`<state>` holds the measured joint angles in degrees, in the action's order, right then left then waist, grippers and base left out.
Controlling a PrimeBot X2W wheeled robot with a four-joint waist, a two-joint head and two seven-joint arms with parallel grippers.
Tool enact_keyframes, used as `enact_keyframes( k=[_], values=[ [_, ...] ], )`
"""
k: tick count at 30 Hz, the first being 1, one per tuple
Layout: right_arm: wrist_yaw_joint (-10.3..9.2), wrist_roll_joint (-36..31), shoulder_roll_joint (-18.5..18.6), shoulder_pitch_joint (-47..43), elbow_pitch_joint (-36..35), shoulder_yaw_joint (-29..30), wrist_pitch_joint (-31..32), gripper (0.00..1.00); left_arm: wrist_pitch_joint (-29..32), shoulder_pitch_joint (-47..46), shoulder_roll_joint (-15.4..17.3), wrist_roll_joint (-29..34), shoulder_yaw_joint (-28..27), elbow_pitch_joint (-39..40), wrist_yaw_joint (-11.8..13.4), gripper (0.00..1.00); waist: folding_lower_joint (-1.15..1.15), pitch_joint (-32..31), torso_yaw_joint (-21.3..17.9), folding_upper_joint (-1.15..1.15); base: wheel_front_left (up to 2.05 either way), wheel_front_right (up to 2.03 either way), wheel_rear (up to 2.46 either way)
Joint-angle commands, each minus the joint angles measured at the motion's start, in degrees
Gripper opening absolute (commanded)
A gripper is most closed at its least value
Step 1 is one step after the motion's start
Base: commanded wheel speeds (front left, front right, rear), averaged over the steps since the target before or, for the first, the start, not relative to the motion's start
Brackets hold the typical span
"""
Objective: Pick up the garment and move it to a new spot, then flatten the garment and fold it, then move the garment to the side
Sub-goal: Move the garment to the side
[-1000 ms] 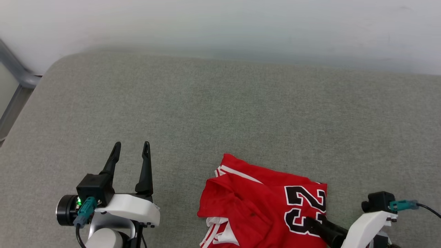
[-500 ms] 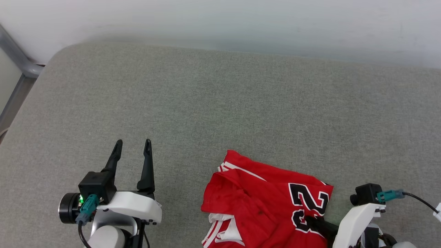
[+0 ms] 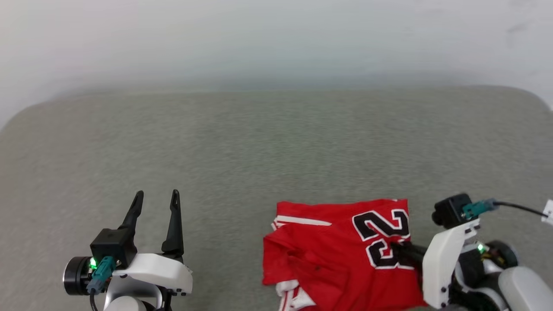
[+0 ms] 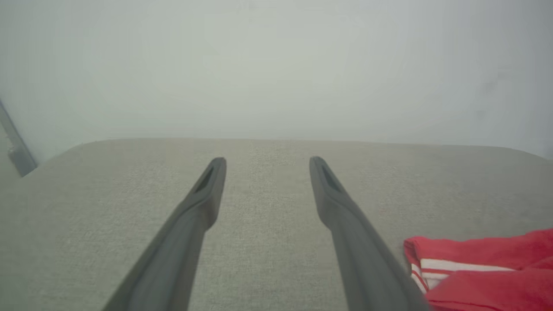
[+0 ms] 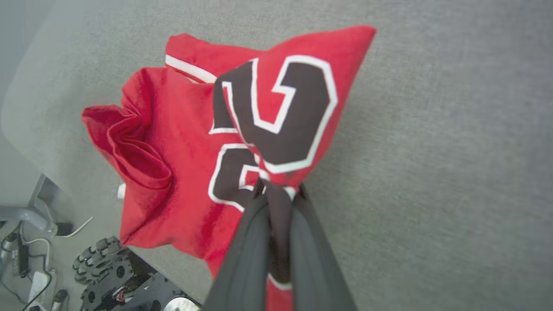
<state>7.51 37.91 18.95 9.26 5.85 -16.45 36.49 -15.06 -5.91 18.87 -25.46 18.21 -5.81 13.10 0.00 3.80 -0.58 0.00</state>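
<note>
Your right gripper (image 5: 278, 189) has its jaws clamped on the crumpled garment (image 3: 328, 255), near the front of the grey cushion (image 3: 259, 142). Left gripper (image 3: 156, 195): jaws spread, empty. Pickup looks begun; relocating, flattening, folding and setting aside lie ahead of you.

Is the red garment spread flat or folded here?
Folded and bunched: the garment shows overlapping layers, and the right gripper is shut on its numbered part.
</note>
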Motion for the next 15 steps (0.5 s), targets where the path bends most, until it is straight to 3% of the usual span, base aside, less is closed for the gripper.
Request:
enact_keyframes(
  k=[1, 8, 15],
  values=[
    [-0.05, -0.8, 1.5, 1.5, -1.1, -0.7, 0.7, 0.00, 0.0, -0.2, -0.1, 0.0, 0.0, 0.4, -0.1, 1.00, 0.00, -0.4, -6.2, 0.00, 0.00, 0.00, 0.00],
    [-0.06, -3.9, 6.3, 8.5, -3.6, -4.5, 2.0, 0.00, 0.3, -2.3, 0.6, 0.9, 0.5, 1.8, -0.2, 1.00, 0.00, 3.3, -17.9, 0.00, 0.00, 0.00, 0.00],
    [-0.06, -4.9, 8.5, 16.8, -1.0, -6.6, -2.0, 0.00, 2.0, -7.4, 2.2, 3.3, 1.3, 4.7, -0.3, 1.00, 0.00, 11.2, -25.0, 0.00, 0.00, 0.00, 0.00]
  ],
)
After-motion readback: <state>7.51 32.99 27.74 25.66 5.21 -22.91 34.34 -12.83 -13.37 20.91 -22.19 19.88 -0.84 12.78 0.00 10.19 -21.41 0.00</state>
